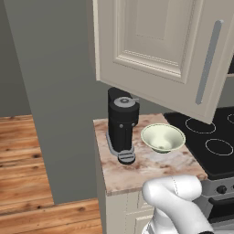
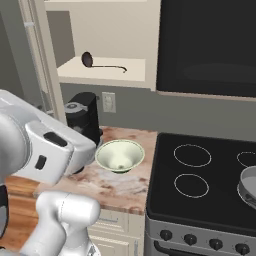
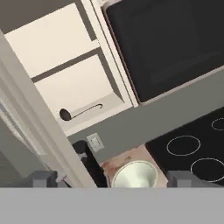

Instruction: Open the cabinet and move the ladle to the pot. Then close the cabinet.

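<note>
One cabinet (image 1: 155,41), door swung open. Ladle (image 2: 102,63) lies on its bottom shelf, above the cream bowl (image 2: 120,155). Gripper (image 3: 111,179) spread wide, empty, well short of the shelf. Step: fetch ladle; next, reach in and close on its handle. Pot (image 2: 248,187) at the stove's right.

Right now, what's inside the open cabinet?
A dark ladle lies on the lower shelf of the cabinet, bowl end toward the door side. The shelf above looks bare in the hand view; its upper part is cut off.
</note>
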You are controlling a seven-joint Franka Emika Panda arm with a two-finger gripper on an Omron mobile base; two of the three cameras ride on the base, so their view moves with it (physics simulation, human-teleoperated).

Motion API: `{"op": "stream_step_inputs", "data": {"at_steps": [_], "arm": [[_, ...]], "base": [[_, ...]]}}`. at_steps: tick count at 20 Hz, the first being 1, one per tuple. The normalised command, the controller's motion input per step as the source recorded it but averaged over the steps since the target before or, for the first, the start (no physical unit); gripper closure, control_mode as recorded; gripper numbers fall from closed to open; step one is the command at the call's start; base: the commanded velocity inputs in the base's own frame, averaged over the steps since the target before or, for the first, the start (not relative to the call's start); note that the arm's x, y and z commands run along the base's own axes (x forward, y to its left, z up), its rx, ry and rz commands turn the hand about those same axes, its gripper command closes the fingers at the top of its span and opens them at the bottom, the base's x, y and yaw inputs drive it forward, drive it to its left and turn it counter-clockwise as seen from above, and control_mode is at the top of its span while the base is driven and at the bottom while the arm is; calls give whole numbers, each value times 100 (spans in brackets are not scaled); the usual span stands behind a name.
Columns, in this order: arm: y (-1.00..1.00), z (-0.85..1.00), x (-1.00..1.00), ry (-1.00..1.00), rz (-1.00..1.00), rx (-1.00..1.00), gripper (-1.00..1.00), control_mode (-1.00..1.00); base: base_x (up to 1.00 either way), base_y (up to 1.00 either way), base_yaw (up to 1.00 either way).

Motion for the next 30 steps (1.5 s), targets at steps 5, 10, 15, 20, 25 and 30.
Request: {"op": "stream_step_inputs", "data": {"at_steps": [5, 10, 15, 20, 25, 30], "arm": [[0, -11, 27, 0, 15, 12, -100, -100], [0, -24, 45, 0, 12, 7, -100, -100], [0, -29, 43, 0, 10, 7, -100, -100], [1, -18, 29, -1, 9, 8, -100, -100], [4, -2, 23, -1, 8, 8, -100, -100], [17, 0, 20, -2, 7, 5, -100, -100]], "base": [[0, 0, 0], [0, 0, 0], [0, 0, 0], [0, 0, 0], [0, 0, 0], [0, 0, 0]]}}
